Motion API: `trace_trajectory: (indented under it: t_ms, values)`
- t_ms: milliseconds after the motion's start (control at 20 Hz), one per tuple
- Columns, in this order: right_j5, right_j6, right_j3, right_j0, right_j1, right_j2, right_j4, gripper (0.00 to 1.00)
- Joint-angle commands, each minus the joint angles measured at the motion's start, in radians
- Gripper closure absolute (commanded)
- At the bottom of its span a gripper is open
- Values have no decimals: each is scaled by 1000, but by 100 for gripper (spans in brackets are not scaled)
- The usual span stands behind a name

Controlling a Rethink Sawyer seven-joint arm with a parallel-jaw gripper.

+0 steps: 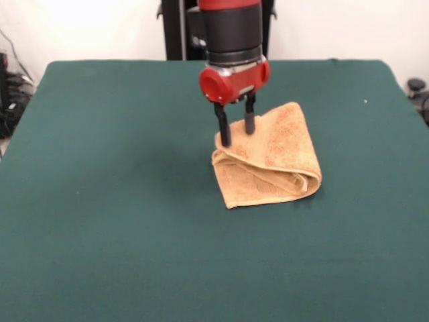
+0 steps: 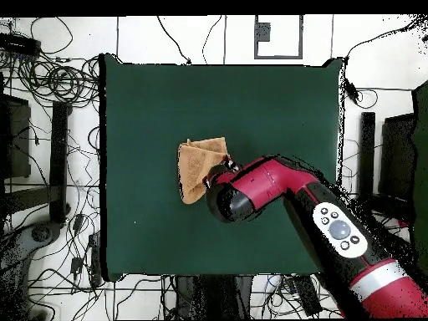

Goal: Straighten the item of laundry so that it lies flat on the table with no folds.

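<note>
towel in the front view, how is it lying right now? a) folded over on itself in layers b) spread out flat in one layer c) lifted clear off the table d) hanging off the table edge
a: the towel rests on the table doubled over, with stacked layers and a rounded fold showing at its near corner, while the gripper stands open at its far edge.

The table (image 1: 100, 221) has a dark green, felt-like top that fills most of the front view. Lying directly on it, a little toward 2 o'clock from the table's centre in that view, is one tan terry towel (image 1: 275, 168), folded over on itself in layers, with its rolled fold at the 4 o'clock side.
</note>
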Motion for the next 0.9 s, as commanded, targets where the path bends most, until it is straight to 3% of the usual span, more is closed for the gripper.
trace_trajectory:
  t_ms: [50,200,350,900]
  values:
    - [-45,-45,-70,58,108,-63,-90,0]
    - [-46,-60,-79,48,116,-61,-96,0]
    - [-15,-123,-57,-12,60,-10,-42,0]
    - [37,-196,13,-101,-49,69,58,0]
